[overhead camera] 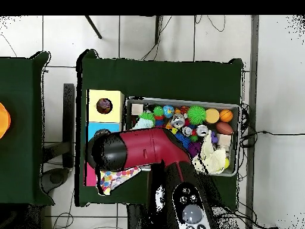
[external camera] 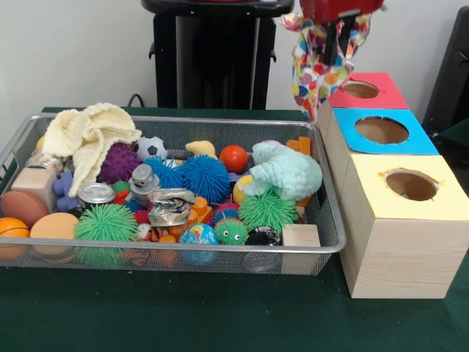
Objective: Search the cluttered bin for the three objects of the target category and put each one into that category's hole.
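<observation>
My gripper (external camera: 333,40) is at the top right of the front view, shut on a white polka-dot cloth (external camera: 316,70) that hangs beside the red-topped box. In the overhead view the cloth (overhead camera: 116,178) sticks out from under the red arm. The wire mesh bin (external camera: 183,249) lies to the left, full of toys. The yellow-topped box with its round hole (external camera: 411,184) is the nearest of three boxes, well in front of the gripper; its hole also shows in the overhead view (overhead camera: 105,106). No second polka-dot cloth shows in the bin.
The blue-topped box hole (external camera: 381,130) and red-topped box hole (external camera: 360,89) lie between the gripper and the yellow box. The bin holds a cream knitted cloth (external camera: 91,132), a mint knitted cloth (external camera: 286,170), spiky balls, cans and wooden blocks.
</observation>
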Controlling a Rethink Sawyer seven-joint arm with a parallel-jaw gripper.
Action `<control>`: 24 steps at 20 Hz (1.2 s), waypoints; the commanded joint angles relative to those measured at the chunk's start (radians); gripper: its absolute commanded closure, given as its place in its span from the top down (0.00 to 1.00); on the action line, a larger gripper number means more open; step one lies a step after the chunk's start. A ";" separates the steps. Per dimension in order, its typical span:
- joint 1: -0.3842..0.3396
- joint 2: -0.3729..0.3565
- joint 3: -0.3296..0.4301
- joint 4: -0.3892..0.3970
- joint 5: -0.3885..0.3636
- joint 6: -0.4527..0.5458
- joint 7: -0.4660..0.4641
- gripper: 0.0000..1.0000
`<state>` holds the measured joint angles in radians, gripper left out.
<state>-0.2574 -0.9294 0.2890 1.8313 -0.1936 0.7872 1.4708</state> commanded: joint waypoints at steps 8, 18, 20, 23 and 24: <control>0.098 0.160 -0.075 0.034 0.075 -0.152 0.322 0.00; 0.170 0.160 -0.118 0.025 0.111 -0.154 0.360 0.00; 0.154 0.167 -0.111 -0.005 0.115 -0.122 0.325 0.00; 0.161 0.189 -0.117 -0.086 0.114 -0.055 0.307 0.00; 0.169 0.212 -0.120 -0.125 0.110 -0.039 0.306 0.00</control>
<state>-0.0805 -0.7823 0.1967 1.8164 -0.1193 0.6904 1.5740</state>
